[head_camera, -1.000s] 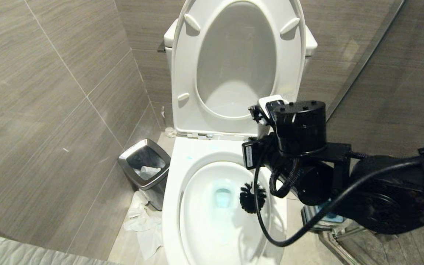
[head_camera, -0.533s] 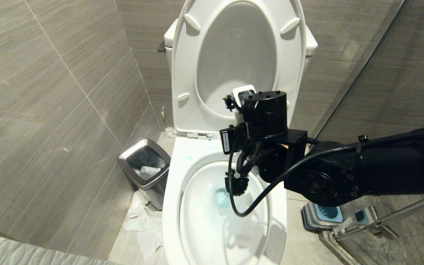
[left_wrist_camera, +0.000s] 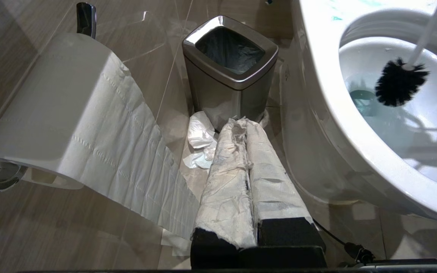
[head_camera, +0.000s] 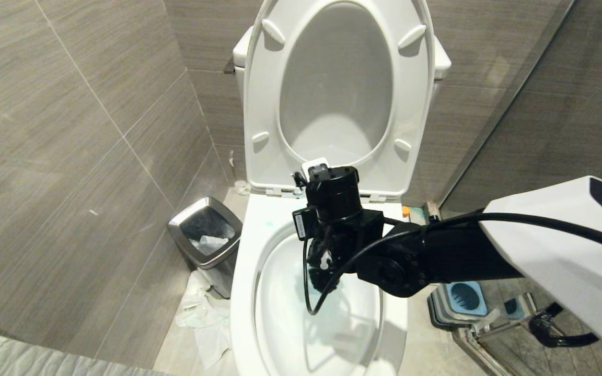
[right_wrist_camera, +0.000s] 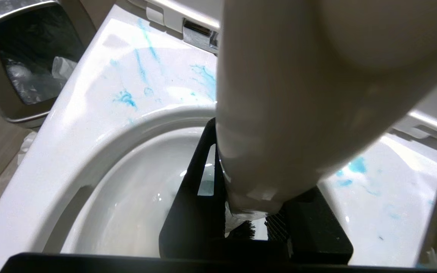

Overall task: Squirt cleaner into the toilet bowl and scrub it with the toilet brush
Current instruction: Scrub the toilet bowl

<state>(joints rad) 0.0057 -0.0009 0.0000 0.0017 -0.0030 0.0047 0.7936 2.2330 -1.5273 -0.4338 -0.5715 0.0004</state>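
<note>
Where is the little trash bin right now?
In the head view the bin stands on the floor at the toilet bowl's left, by the wall, crumpled tissue before it.

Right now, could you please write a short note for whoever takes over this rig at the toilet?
Right gripper: shut on the toilet brush handle, reaching over the toilet bowl.
Left gripper: shut, empty, parked low beside the bowl, pointing at the bin.
Brush head: inside the bowl, near the blue-tinted water.
Done: cleaner squirted; blue smears lie on the rim. Scrubbing is underway.
Left: finish scrubbing the bowl walls.
</note>
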